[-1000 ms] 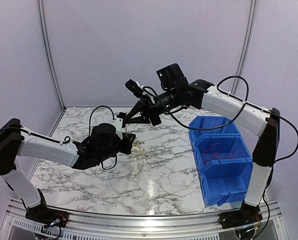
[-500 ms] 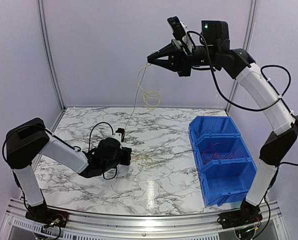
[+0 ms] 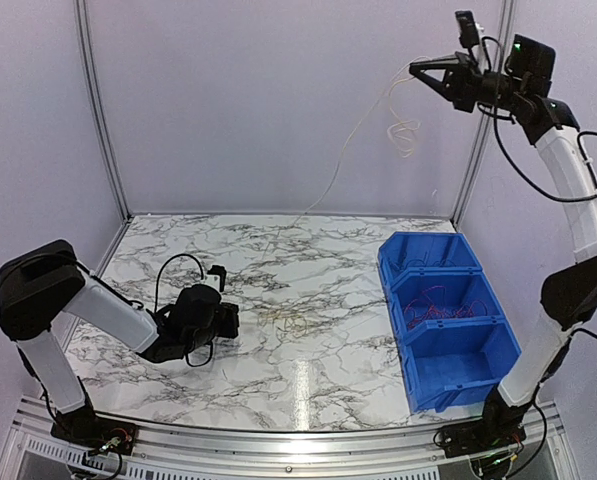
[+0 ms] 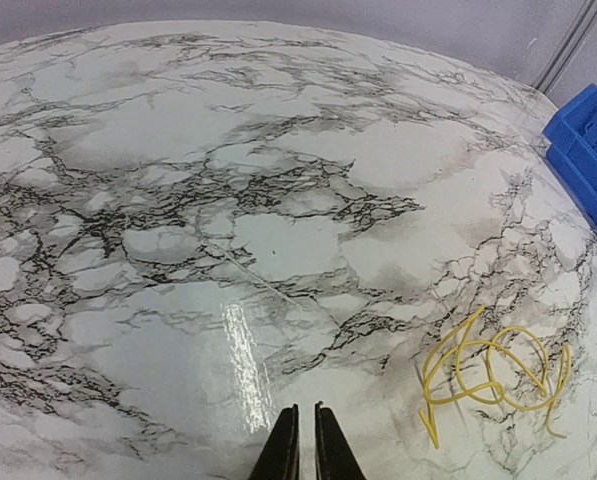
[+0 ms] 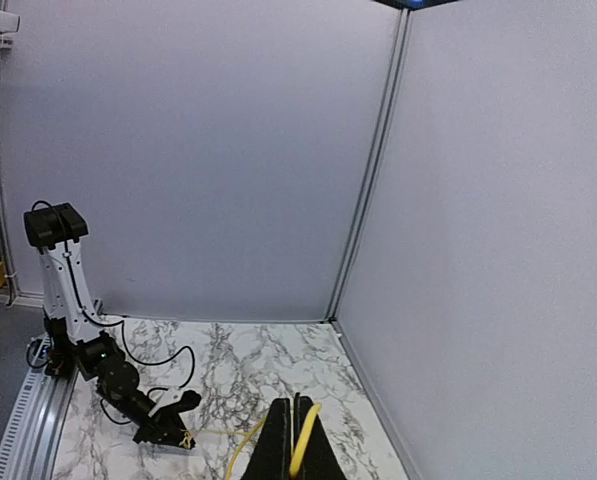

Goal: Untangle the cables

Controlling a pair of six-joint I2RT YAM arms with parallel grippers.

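Note:
My right gripper (image 3: 418,69) is raised high at the upper right and shut on a thin yellow cable (image 3: 406,131). The cable hangs in small loops below the jaws and runs down in a long slant toward the table. In the right wrist view the gripper (image 5: 298,425) pinches the same yellow cable (image 5: 304,440). A small yellow coil (image 3: 293,322) lies on the marble table (image 3: 178,260), and it shows at the lower right of the left wrist view (image 4: 493,372). My left gripper (image 3: 234,320) lies low on the table, left of the coil, shut and empty (image 4: 300,420). No blue-purple or grey wires show on the table.
A row of three blue bins (image 3: 398,262) stands at the table's right side, and thin red and purple wires (image 3: 440,305) lie in the middle one. A bin corner shows in the left wrist view (image 4: 583,140). Grey walls and frame posts (image 3: 483,120) enclose the cell.
My right gripper has risen and swung far to the upper right, drawing the yellow cable up and out. My left gripper has drawn back to the left, away from the coil.

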